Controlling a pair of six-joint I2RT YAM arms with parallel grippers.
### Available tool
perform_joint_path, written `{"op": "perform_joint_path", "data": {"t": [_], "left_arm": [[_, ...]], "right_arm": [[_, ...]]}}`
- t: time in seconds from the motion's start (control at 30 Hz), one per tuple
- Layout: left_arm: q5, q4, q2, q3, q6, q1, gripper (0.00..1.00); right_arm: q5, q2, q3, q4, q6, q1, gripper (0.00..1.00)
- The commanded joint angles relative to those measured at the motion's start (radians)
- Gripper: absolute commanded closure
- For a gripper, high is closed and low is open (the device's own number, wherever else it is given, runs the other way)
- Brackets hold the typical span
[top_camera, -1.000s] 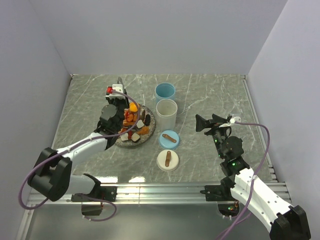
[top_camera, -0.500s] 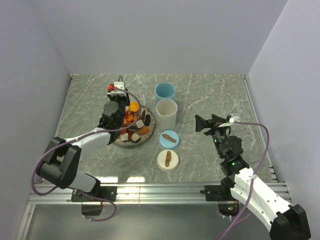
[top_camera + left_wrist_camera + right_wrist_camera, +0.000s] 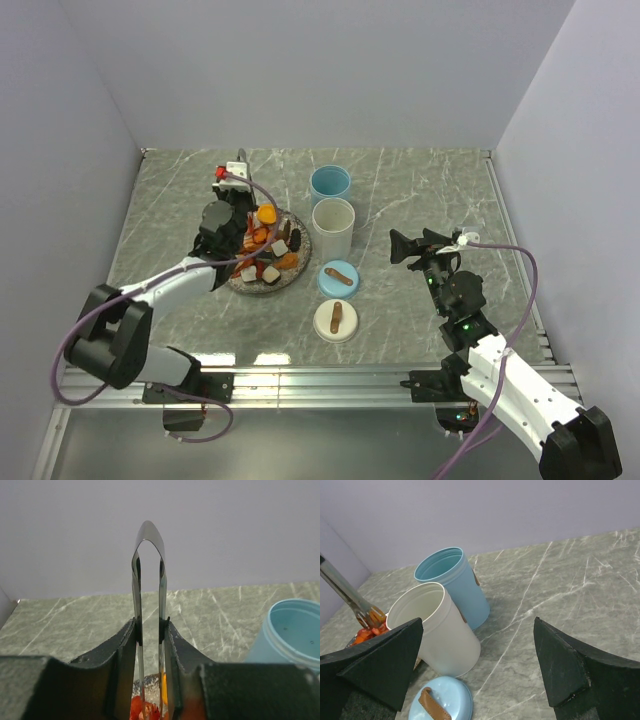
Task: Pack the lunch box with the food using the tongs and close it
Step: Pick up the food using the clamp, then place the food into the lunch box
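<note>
Firmly, left claw [image 3: 150,630] pinching slim polished steel tongs [image 3: 137,587], right claw [image 3: 476,625] gaping wide

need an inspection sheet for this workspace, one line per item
surface: grey marbled table, no spills seen
job's things: food heaped on a plate; tongs upright over it; blue cup and white cup open, nothing seen inside; blue lid and white lid lying flat nearer the arms, brown handles up
clutter: nothing seen
grippers: left gripper shut on the tongs above the plate; right gripper open, holding nothing, right of the cups
cables: left purple cable and right purple cable each run along their arm
surroundings: plain pale walls on three sides, metal rail at near edge
</note>
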Motion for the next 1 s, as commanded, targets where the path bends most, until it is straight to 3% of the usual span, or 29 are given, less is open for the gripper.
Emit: {"op": "perform_joint_path", "data": {"t": [0.0,0.23,0.53,0.97], "left_arm": [[0.052,0.014,-0.11,0.032,-0.018,-0.009,0.88],[0.066,-0.061,-0.209,0.063,-0.002,-0.058,0.9],[0.078,-0.15,-0.305,0.161,0.064,-0.285,0.9],[0.194,-0.179,-0.194,0.336,0.055,-0.388,0.9]], "right_arm": [[-0.004,0.001,0.005,0.04,-0.016,-0.006,0.02],[-0.003,0.001,0.005,0.038,-0.014,-0.006,0.03],[0.004,-0.001,0.005,0.035,-0.014,-0.006,0.02],[0.002,-0.005,0.003,0.032,-0.012,-0.006,0.02]]}}
